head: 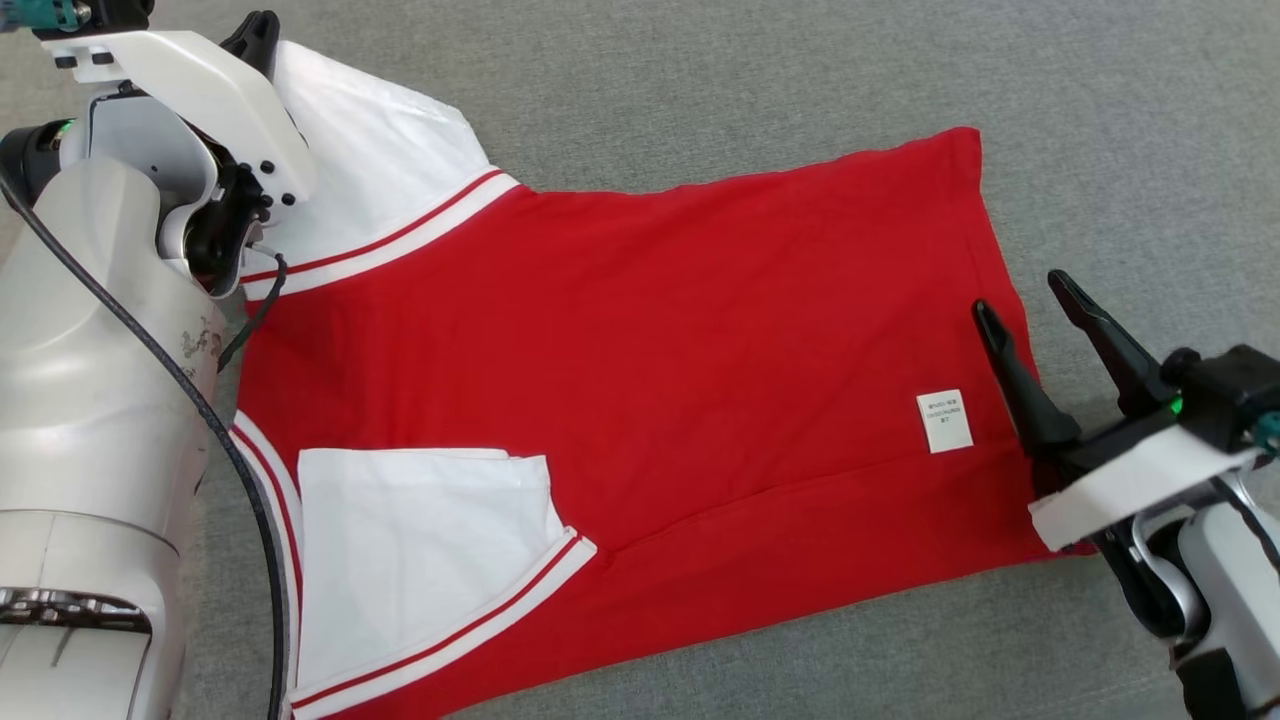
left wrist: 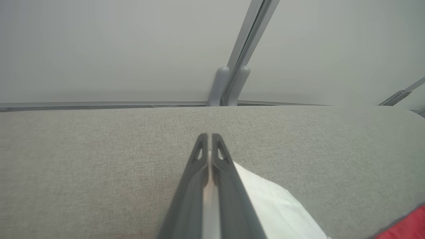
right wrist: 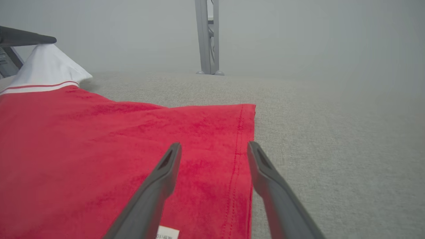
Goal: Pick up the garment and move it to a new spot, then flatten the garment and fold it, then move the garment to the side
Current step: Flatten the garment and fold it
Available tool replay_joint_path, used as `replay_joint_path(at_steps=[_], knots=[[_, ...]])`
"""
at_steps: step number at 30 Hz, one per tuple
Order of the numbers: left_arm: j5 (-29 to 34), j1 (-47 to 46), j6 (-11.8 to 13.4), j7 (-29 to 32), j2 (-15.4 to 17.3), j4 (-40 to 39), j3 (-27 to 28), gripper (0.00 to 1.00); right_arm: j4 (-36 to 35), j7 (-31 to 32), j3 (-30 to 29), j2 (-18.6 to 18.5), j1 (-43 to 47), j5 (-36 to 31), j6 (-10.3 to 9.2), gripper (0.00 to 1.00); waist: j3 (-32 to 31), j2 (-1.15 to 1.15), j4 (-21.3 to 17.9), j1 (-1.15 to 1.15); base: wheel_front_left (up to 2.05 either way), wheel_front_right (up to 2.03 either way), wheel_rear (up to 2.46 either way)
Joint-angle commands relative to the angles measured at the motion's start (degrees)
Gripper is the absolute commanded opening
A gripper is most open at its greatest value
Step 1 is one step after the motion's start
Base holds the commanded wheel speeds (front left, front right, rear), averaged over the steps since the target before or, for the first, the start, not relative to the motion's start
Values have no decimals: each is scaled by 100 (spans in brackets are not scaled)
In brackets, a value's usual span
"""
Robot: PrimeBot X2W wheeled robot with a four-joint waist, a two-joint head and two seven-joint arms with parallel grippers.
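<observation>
Right pincer (head: 1020, 293) spread over garment (head: 650, 350) hem, grey surface (head: 1100, 120) beyond

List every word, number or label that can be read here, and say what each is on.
The white label on the red garment, near its hem: a few lines of dark print, too small and blurred to read.
No other text, brand or number is legible.

The left forearm (head: 90, 330) is pale grey with a black cable (head: 197, 405); wrist brackets (head: 1130, 480) are white, fingers (head: 1012, 370) dark, one small light (head: 1177, 406) seemingly green.
</observation>
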Motion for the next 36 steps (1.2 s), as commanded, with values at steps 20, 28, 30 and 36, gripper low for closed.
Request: replay_joint_path(at_steps=[20, 28, 30, 36], knots=[[-90, 974, 361, 915, 229, -2245, -213, 0, 2144, 2051, 626, -108, -2626, 1486, -2, 100, 142, 0, 332, 0, 0, 0, 0], [-66, 1225, 519, 1203, 308, -2826, -290, 0, 2675, 2301, 1076, -75, -3122, 1592, -2, 100, 170, 0, 407, 0, 0, 0, 0], [-67, 1285, 554, 1264, 329, -2941, -307, 0, 2819, 2348, 1201, -57, -3224, 1614, -2, 69, 166, 0, 425, 0, 0, 0, 0], [-79, 1403, 635, 1398, 392, -3231, -343, 0, 3195, 2381, 1431, -30, -3462, 1725, -2, 19, 157, 0, 468, 0, 0, 0, 0]])
